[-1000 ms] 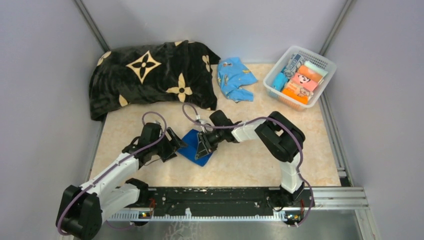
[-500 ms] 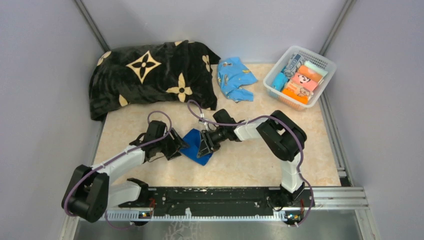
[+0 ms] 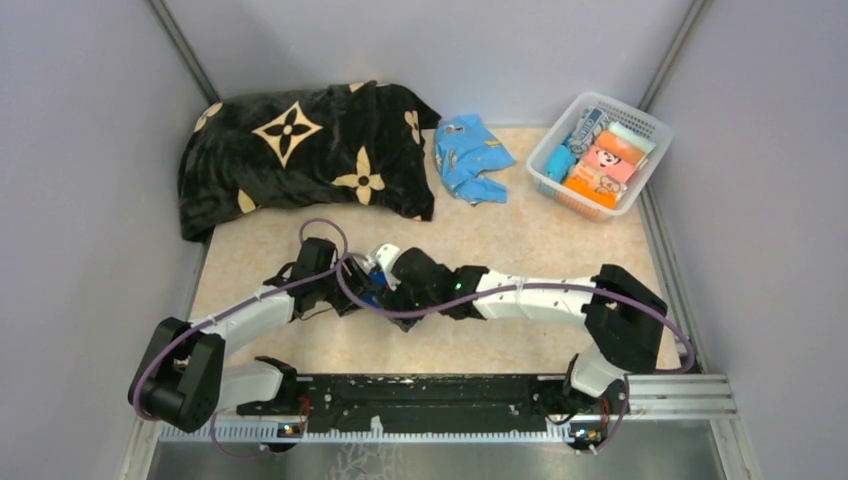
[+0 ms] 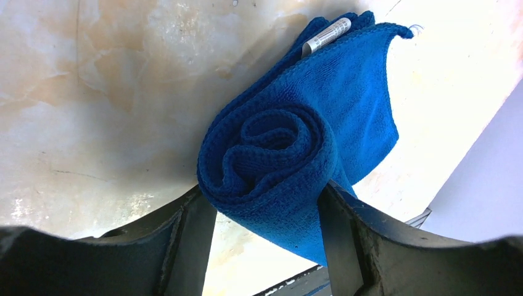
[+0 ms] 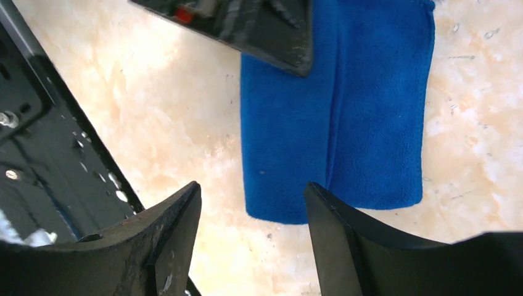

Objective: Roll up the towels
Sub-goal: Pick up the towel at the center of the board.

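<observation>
Royal-blue towel [image 4: 271, 154] lying part-rolled at the near middle of the table [image 3: 500, 230].
The left gripper [image 4: 262, 194] is pinching the rolled end between its jaws, the right gripper [image 5: 251, 188] is hovering with jaws spread by the flat part, and a black blanket [image 3: 300, 150] is lying far left.

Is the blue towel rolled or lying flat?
Partly rolled: the blue towel shows a spiral end in the left gripper, a flat tail beyond.
</observation>
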Robot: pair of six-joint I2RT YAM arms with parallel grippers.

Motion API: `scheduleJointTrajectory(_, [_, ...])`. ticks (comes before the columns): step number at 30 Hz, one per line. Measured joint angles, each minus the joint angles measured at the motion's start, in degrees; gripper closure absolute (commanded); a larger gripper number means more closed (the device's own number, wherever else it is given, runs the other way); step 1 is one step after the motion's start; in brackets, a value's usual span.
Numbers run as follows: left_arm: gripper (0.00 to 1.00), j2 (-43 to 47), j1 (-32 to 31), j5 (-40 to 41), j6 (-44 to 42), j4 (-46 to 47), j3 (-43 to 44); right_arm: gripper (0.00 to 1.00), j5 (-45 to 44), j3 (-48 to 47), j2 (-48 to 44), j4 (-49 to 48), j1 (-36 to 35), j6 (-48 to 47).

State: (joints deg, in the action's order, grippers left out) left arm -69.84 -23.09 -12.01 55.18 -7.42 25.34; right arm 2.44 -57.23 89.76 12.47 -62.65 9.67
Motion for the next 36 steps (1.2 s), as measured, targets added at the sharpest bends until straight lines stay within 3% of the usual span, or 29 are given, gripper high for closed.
scheduleJointTrajectory(6, [0.34, -0.5, -0.6, 0.4, -0.2, 0.3, 0.3, 0.36, -14.4, -3.4, 3.2, 1.0, -8.4, -6.5])
scheduleJointTrajectory(13, [0.33, -1.5, -1.1, 0.8, -0.7, 0.6, 1.0, 0.38, -24.1, -6.5, 13.7, 1.3, -10.6, -10.8])
scheduleJointTrajectory(16, [0.31, -2.0, -1.3, 0.9, -0.9, 0.9, 1.4, 0.45, -26.9, -7.1, 15.4, 1.4, -11.5, -12.0])
scheduleJointTrajectory(20, [0.27, -2.2, -1.3, 0.9, -1.2, 0.5, 1.9, 0.65, -28.4, -7.1, 15.5, 1.7, -12.2, -12.4])
scheduleJointTrajectory(23, [0.22, -1.6, -1.6, 1.8, -1.6, -0.8, 2.5, 0.71, -27.8, -7.0, 15.6, 1.7, -11.7, -11.9])
scheduleJointTrajectory(28, [0.14, 3.7, -1.6, 4.6, -2.6, -6.0, 2.5, 0.75, -16.8, -5.6, 13.3, 0.6, -6.4, -9.9])
scheduleJointTrajectory(36, [0.12, 14.8, -1.5, 6.1, -2.5, -10.5, 2.3, 0.75, 21.1, -1.3, 12.2, -7.7, 10.4, -0.5])
